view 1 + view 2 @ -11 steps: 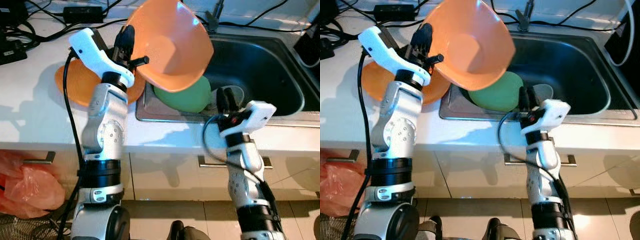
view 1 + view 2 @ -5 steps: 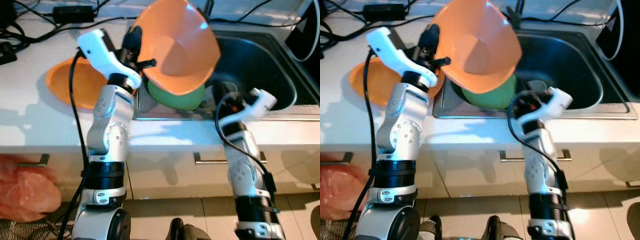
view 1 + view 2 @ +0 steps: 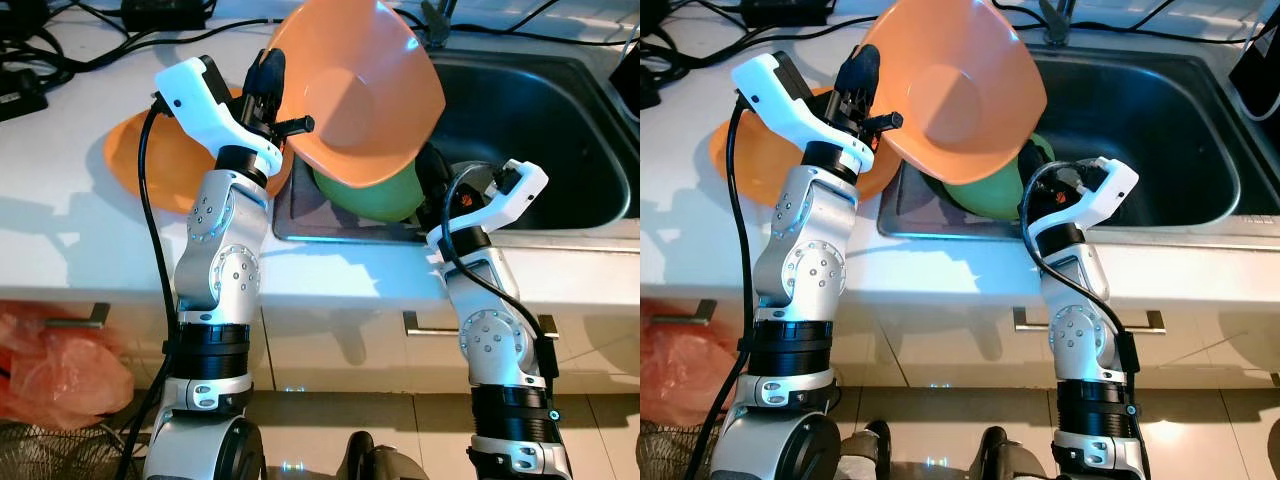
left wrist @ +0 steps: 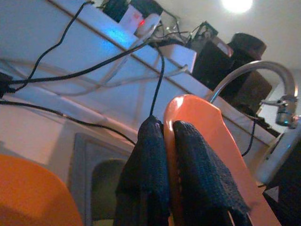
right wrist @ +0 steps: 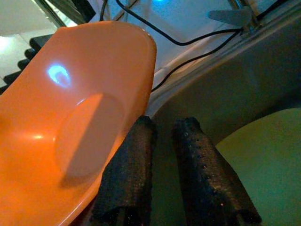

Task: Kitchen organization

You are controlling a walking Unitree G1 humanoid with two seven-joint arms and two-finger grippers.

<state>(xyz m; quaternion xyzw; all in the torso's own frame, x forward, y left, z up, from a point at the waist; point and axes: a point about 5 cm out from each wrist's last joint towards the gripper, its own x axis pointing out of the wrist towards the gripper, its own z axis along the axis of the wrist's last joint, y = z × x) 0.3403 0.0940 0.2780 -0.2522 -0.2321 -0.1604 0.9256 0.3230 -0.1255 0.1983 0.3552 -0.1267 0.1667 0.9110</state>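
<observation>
left gripper (image 4: 168,141) pinches orange bowl (image 3: 360,90) rim, tilted over sink (image 3: 560,110).

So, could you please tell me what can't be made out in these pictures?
- Green bowl: head views, mostly covered by the tilted orange bowl held in the left claw.
- Orange dish on the counter: partly behind the left arm.
- Right claw: head views, its tips are lost behind the orange bowl's edge; whether it touches the green bowl cannot be told.
- Sink: cut off by the right edge.
</observation>
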